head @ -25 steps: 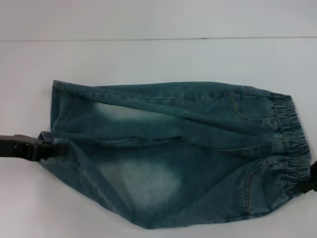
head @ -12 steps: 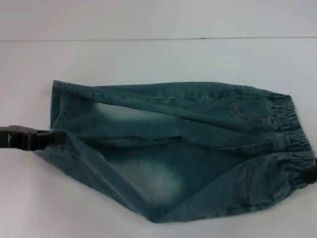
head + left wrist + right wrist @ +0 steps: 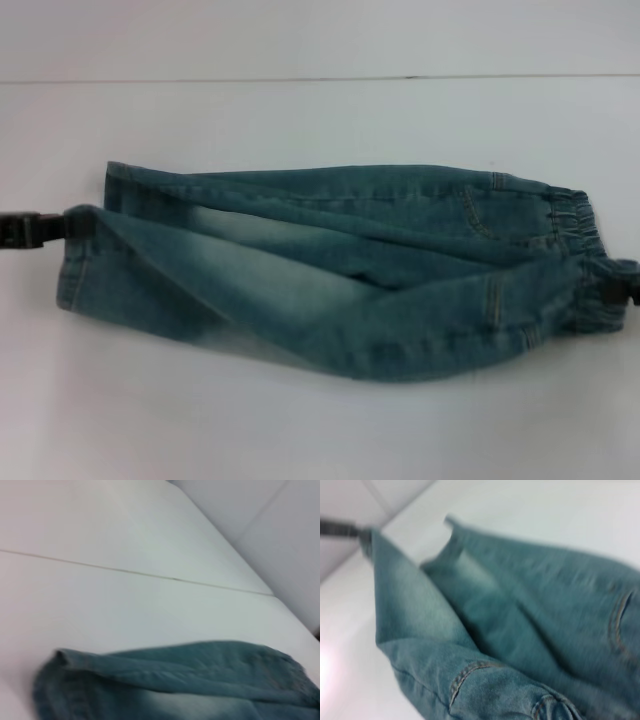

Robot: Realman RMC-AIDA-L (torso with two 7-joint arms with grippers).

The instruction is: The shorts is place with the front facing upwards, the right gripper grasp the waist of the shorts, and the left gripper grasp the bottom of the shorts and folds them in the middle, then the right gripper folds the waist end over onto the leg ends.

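— Garments, how many do we count?
— We count one pair of denim shorts (image 3: 340,270), on the one white table (image 3: 320,120).
— Grippers?
— We count two: the left gripper (image 3: 62,228) at the shorts' leg end, the right gripper (image 3: 615,292) at their waist end.

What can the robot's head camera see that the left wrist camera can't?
Only the head view shows the left end effector gripping the leg end, the right end effector at the elastic waist, and the whole shorts half folded. Unlike the head view, the left wrist view shows the wall behind the table. Both show the blue denim and the white table with its thin seam.
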